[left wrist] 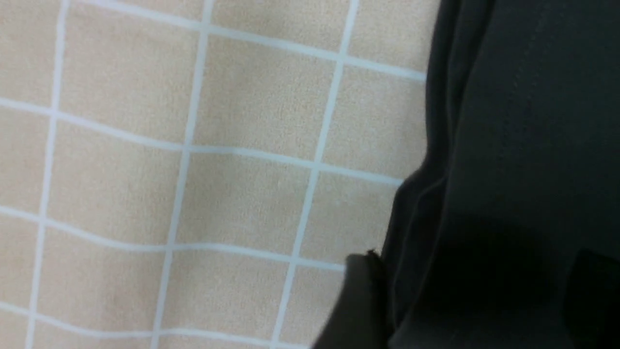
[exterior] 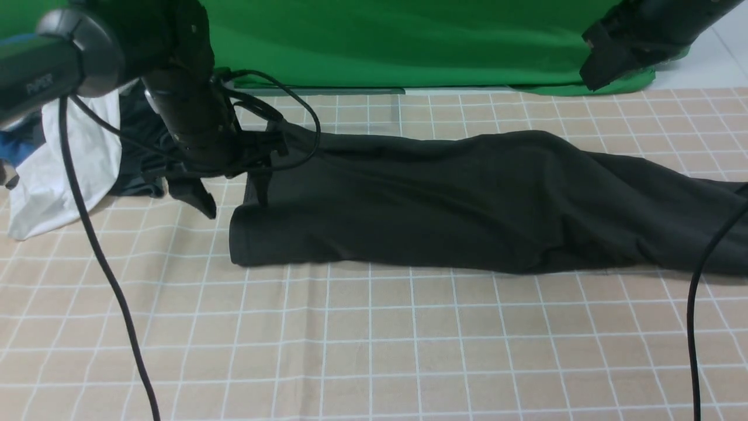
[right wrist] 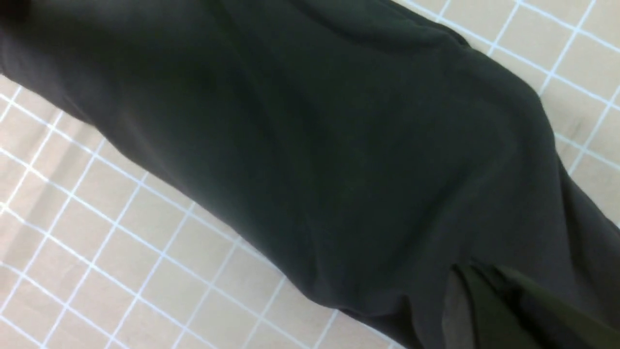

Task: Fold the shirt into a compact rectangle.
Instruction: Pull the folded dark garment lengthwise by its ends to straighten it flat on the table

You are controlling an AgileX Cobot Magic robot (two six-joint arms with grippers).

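While the black shirt (exterior: 467, 204) lies flat as a long narrow band across the middle of the surface (exterior: 374, 339), one end stops left of centre and the other runs off the right edge of the front view. Soft ridges along its length, and layered edges at the left end.

The left fingers (exterior: 197, 202) are low at the shirt's left end, over the nearer part of its edge. They are spread wide, one off the cloth over the checked tablecloth (exterior: 175, 280), the other over the shirt, not clamped on anything. The left wrist view shows one finger (left wrist: 361, 303) just beside the stacked shirt edge and a second dark shape above the fabric.

The right fingers (exterior: 599, 67) are raised at the far right, in front of the green backdrop (exterior: 380, 41), and closed together. Cannot tell if any cloth is pinched. The right wrist view looks down on the shirt band running diagonally, with blurred dark tips in one corner.

A white garment (exterior: 58, 169) is crumpled at the far left of the surface. A smaller dark garment (exterior: 137, 169) lies just beside it, partly behind the left arm (exterior: 187, 117). Black cables (exterior: 99, 257) hang across the near left and right.
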